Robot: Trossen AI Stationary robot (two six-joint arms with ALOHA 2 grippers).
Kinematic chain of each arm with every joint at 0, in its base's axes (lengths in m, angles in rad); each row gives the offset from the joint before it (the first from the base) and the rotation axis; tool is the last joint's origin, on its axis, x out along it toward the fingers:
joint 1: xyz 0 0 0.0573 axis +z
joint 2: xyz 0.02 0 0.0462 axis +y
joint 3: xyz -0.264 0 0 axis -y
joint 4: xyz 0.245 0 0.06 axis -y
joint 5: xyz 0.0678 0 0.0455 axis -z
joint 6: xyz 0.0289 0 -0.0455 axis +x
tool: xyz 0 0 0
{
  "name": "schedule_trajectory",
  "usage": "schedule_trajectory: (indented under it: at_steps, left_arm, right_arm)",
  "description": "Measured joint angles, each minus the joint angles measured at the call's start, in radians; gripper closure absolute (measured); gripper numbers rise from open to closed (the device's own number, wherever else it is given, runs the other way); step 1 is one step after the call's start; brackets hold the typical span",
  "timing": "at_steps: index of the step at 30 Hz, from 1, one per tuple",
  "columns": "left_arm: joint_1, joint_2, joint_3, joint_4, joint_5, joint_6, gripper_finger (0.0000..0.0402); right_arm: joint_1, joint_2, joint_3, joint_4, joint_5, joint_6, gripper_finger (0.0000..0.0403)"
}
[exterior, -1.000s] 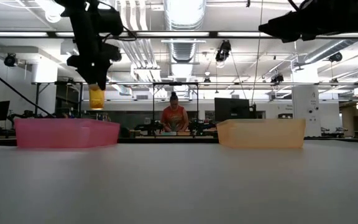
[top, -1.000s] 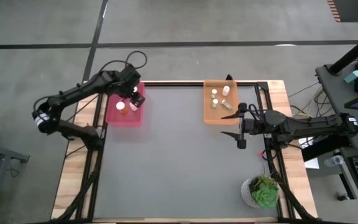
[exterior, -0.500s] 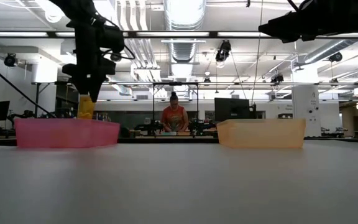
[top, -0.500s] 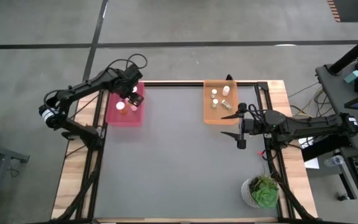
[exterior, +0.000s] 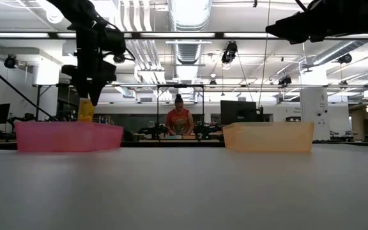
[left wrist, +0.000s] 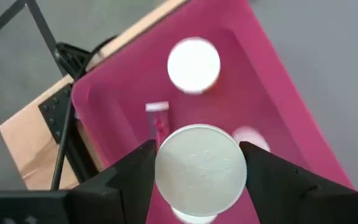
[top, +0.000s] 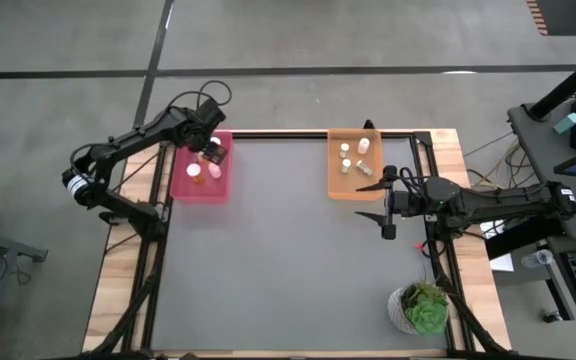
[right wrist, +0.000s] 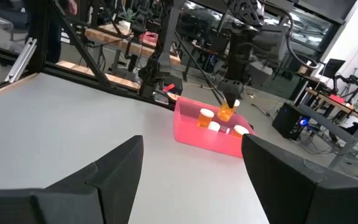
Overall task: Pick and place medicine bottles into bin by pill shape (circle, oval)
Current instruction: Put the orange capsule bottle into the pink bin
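My left gripper (left wrist: pixel 197 180) holds a white-capped medicine bottle (left wrist: pixel 199 168) over the pink bin (top: pixel 180 178), upper left in the high view, where bottles already lie. My right gripper (top: pixel 386 206) waits partly open and empty beside the orange bin (top: pixel 334 180), upper centre, which holds several. I see no loose bottles, so sorting looks nearly finished.

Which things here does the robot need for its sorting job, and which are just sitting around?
For the job:
- medicine bottle held by the left gripper
- bottles in the pink bin
- bottles in the orange bin
- right gripper, open, waiting

Just sitting around:
- green plant
- person beyond the table
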Motion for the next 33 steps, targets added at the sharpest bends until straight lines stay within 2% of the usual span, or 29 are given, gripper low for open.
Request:
schedule_trajectory:
  at_steps: [6, 18, 24, 33]
  left_arm:
    - [0.028, 0.000, -0.003, 0.080, 0.000, 0.009, 0.0198]
    - [0.051, 0.000, -0.014, 0.097, 0.005, 0.008, 0.0198]
    - [0.051, 0.000, -0.067, 0.116, 0.020, 0.007, 0.0198]
    - [0.065, 0.000, -0.126, 0.240, 0.021, 0.016, 0.0198]
  right_arm:
    - [0.000, 0.000, 0.000, 0.000, 0.000, 0.000, 0.0138]
    - [0.000, 0.000, 0.000, -0.001, 0.000, 0.000, 0.0138]
    - [0.000, 0.000, 0.000, -0.001, 0.000, 0.000, 0.0138]
    - [0.000, 0.000, 0.000, -0.001, 0.000, 0.000, 0.0138]
